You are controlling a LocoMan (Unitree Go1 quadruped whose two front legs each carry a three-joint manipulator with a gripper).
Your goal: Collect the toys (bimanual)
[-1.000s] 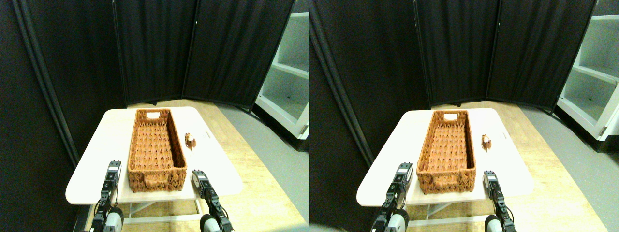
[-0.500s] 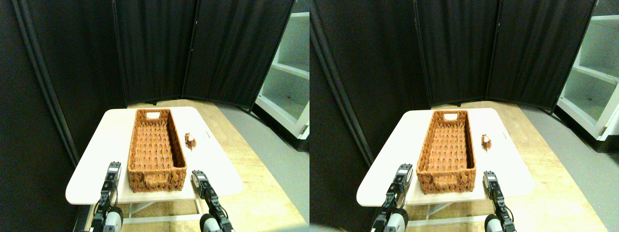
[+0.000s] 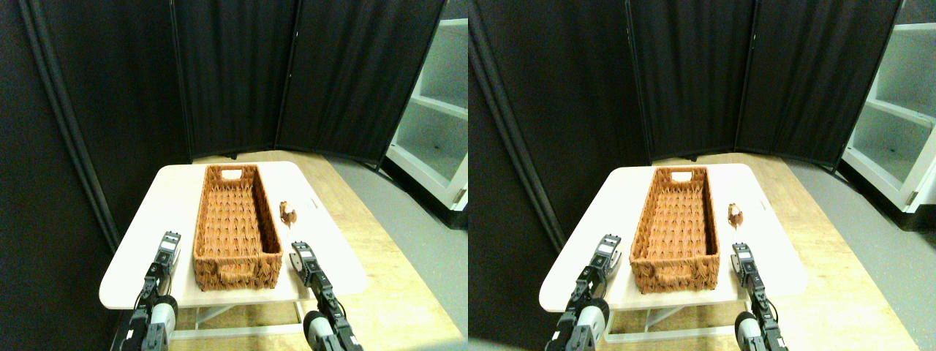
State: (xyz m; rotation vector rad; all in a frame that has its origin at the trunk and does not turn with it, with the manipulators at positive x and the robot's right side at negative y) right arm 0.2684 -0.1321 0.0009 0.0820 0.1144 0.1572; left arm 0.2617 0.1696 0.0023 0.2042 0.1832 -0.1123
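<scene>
Both claws have edged forward, left claw (image 3: 169,243) and right claw (image 3: 300,254) flanking the basket (image 3: 235,223); their jaw state cannot be told, and the brown toy (image 3: 289,213) waits on the bench (image 3: 157,216).

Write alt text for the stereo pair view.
A long wicker basket sits empty on a white table, with one small brown toy lying to its right. The left gripper and right gripper flank the basket's near end.
</scene>
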